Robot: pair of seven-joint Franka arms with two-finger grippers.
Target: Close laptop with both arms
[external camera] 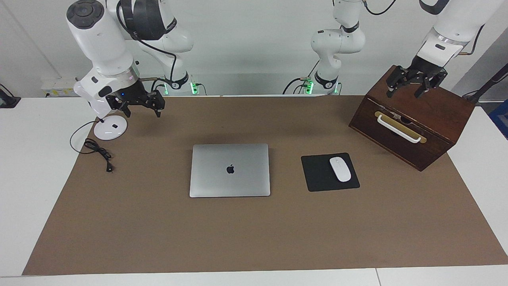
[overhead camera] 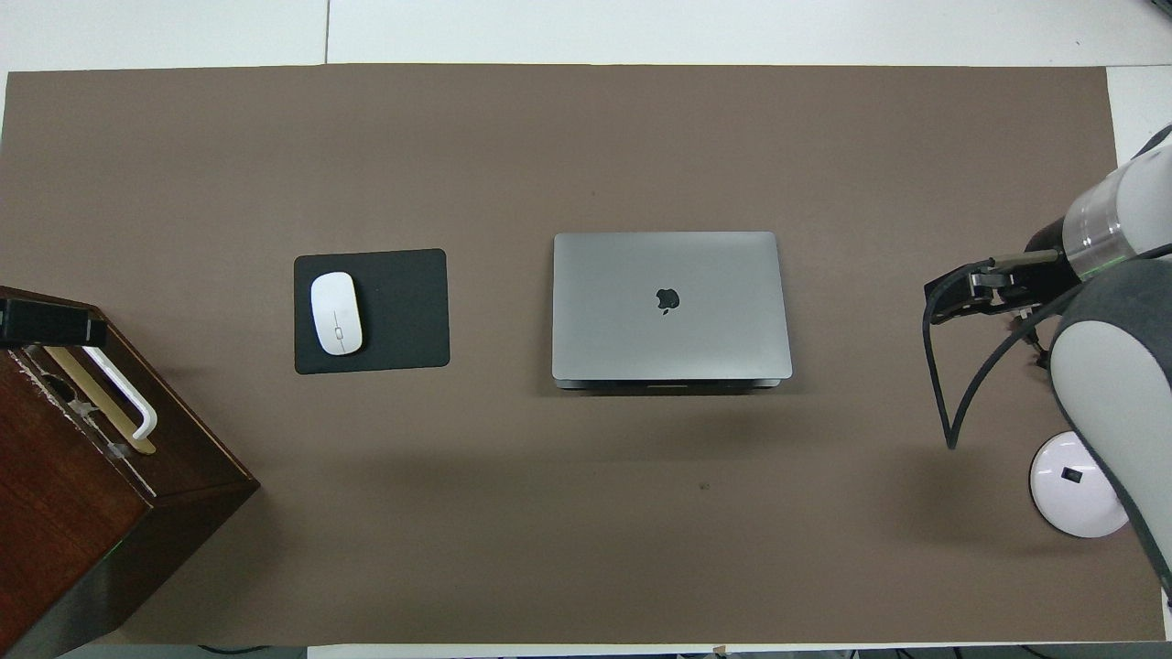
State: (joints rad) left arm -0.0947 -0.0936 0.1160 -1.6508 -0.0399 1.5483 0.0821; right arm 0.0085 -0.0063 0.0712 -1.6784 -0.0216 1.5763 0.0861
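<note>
Now the desk (external camera: 24,167) under me is white, and most of it is covered by a brown mat (external camera: 258,238). Taking the laptop (external camera: 229,170) as my landmark, it lies flat at the middle of that mat with its lid fully down, the dark logo facing up. Toward my left arm's end of the desk from the laptop, and nearer to me, sits a dark wooden box (external camera: 412,119) with a white handle on its front. My left gripper (external camera: 415,83) hangs over the top of that box, jaws spread apart and holding nothing. Just beside the laptop on that same end lies a black mouse pad (external camera: 317,174), and a white mouse (external camera: 340,169) rests on it. Toward my right arm's end from the laptop, nearer to me, stands a round white lamp base (external camera: 110,128) with a black cable (external camera: 97,151) trailing from it across the mat edge. My right gripper (external camera: 137,104) hangs beside that base, well apart from the laptop, jaws likewise wide and empty.
</note>
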